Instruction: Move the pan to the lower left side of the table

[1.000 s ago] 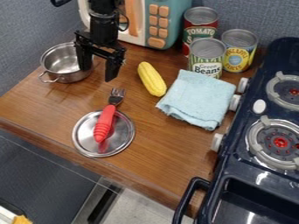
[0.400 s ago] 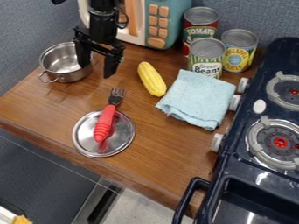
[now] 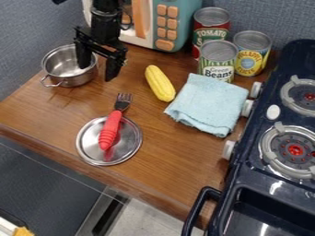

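Observation:
The black gripper (image 3: pixel 96 73) hangs at the upper left, open, its two fingers straddling the right wall of the pan. One finger is over the inside of the pan and the other is outside it, above the wood. The silver metal pan (image 3: pixel 60 63) stands upright at the table's upper left edge, with a small loop handle toward the lower left. Part of its right rim is hidden behind the gripper.
On the wooden table (image 3: pixel 166 163) lie a metal lid (image 3: pixel 130 142) with a red-handled fork (image 3: pixel 111 129), a yellow corn (image 3: pixel 160 83) and a blue cloth (image 3: pixel 208 105). Cans (image 3: pixel 218 60) and a toy microwave (image 3: pixel 166 23) stand behind; a stove (image 3: pixel 271 184) is at right.
The gripper has shifted slightly left and a little up in the view, its left finger now over the pan's inside. The pan and the other objects have not moved.

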You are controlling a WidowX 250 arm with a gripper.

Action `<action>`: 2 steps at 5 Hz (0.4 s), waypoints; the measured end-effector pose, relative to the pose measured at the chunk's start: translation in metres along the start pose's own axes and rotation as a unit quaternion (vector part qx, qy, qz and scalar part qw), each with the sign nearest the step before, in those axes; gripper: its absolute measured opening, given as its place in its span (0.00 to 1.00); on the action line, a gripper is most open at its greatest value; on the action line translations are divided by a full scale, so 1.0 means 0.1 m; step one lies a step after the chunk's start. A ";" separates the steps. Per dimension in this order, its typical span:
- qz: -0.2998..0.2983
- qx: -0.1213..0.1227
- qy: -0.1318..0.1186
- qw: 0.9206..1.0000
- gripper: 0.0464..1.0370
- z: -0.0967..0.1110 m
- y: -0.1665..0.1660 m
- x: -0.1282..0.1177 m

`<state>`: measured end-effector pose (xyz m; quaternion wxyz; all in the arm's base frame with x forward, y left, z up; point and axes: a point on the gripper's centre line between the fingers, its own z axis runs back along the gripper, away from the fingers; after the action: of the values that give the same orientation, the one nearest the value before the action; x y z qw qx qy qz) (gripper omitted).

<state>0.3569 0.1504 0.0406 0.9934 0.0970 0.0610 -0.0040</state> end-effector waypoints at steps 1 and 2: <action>0.008 -0.001 -0.010 1.000 0.96 0.09 0.10 0.04; 0.022 0.003 -0.012 1.000 0.96 0.04 0.23 0.10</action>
<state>0.3676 0.1725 0.0478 0.9937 0.1009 0.0465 0.0166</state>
